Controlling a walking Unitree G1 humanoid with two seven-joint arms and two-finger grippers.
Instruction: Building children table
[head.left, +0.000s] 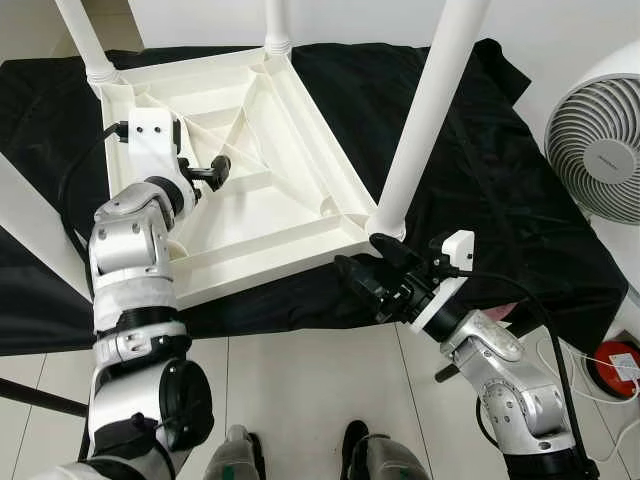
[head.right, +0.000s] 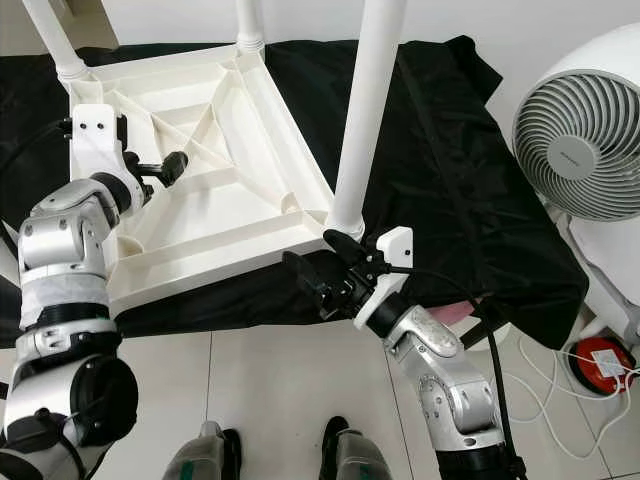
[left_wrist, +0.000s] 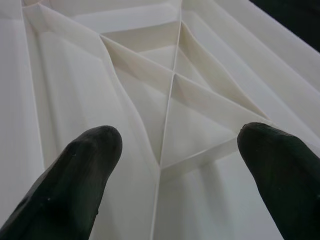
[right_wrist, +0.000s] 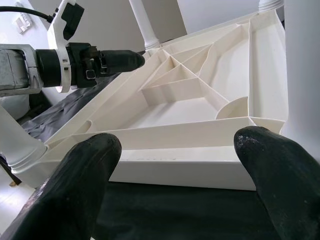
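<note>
The white plastic tabletop (head.left: 255, 170) lies upside down on a black cloth (head.left: 480, 170) spread over a table, its ribbed underside facing up. White legs stand in all four of its corner sockets: one at the near left corner, one at the near right corner (head.left: 425, 110), one at the far left corner (head.left: 85, 40) and one at the far right corner (head.left: 277, 25). The left gripper (head.left: 215, 172) is positioned above the ribbed underside, near the left edge of the tabletop; in the left wrist view its two black fingers (left_wrist: 80, 185) are spread apart with nothing between them, pointing at the diagonal ribs (left_wrist: 172, 100). The right gripper (head.left: 365, 265) is positioned at the near right corner of the tabletop, just beside the base of the near right leg; in the right wrist view its fingers (right_wrist: 75, 185) are likewise spread apart and empty, aimed at the near edge of the tabletop (right_wrist: 180, 160). A white fan (head.left: 600, 140) stands to the right of the cloth, and a red round object (head.left: 612, 367) lies on the floor near it with white cables. The robot's two feet (head.left: 300, 455) rest on the tiles below.
</note>
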